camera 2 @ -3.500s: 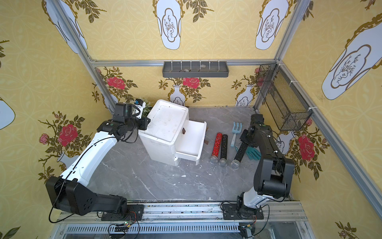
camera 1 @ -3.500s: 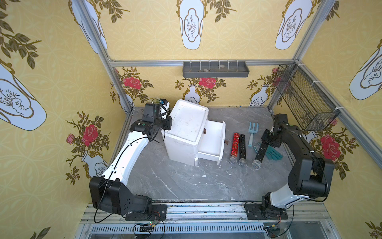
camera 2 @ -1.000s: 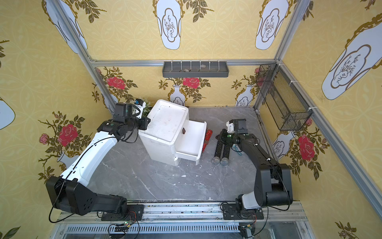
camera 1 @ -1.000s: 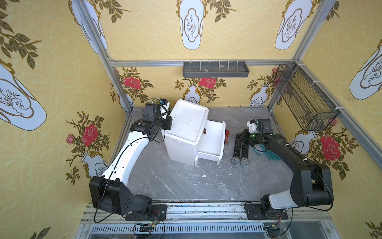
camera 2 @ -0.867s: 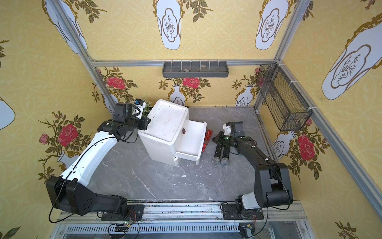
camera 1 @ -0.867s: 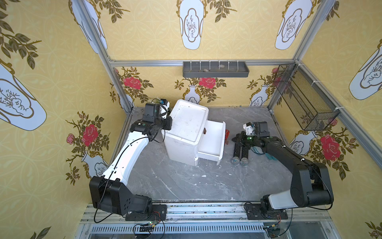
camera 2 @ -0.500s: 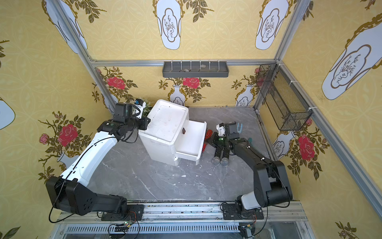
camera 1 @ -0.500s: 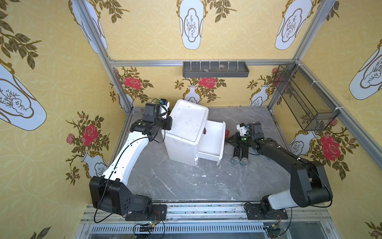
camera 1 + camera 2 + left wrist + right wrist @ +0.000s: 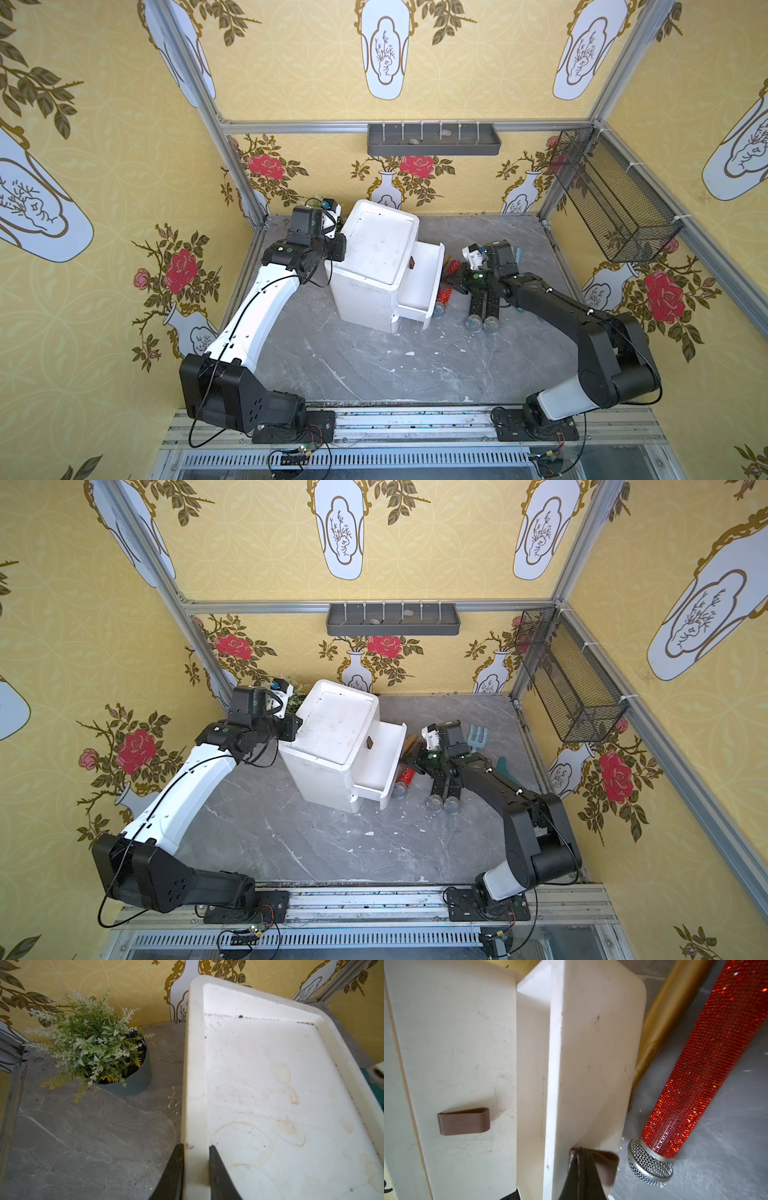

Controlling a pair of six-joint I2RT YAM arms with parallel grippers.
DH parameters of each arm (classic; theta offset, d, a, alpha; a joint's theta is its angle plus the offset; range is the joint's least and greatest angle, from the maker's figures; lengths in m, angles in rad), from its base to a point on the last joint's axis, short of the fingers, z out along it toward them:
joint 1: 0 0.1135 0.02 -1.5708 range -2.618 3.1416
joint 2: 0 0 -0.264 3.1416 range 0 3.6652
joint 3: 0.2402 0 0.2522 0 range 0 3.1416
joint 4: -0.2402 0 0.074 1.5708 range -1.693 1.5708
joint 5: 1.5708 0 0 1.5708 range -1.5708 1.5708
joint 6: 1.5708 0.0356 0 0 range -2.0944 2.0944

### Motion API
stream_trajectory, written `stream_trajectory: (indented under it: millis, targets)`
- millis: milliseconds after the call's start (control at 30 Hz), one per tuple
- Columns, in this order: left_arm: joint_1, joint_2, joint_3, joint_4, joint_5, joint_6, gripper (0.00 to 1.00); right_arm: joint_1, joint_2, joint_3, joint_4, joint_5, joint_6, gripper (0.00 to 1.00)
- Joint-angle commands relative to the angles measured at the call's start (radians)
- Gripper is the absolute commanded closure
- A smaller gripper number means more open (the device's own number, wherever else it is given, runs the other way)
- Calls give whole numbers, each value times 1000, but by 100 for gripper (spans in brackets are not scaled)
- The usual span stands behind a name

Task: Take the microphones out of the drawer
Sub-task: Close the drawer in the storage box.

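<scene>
Right gripper [image 9: 580,1152] swung over to drawer [image 9: 591,1053] handle [image 9: 606,1165], jaws pinched together | left gripper [image 9: 195,1146] clamps cabinet [image 9: 270,1084] rim | retrieval looks done | next you nudge drawer shut.

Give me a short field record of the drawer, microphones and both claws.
Drawer: open, no microphone seen inside
Left claw: shut on the cabinet's top rim
Right claw: shut, tips at the drawer's brown handle
Red microphone: on the table beside the drawer
Gold microphone: between drawer and red microphone
Black microphones: two, side by side on the table
</scene>
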Motion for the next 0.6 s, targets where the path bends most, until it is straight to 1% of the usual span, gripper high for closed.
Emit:
stream_trajectory:
  millis: [0, 567]
  targets:
    - [-1, 22, -20, -119, 19, -21, 87, 13, 22, 15, 75, -20, 20, 100]
    - [-3, 23, -20, -120, 19, -19, 87, 79, 202, 119, 240, -51, 84, 100]
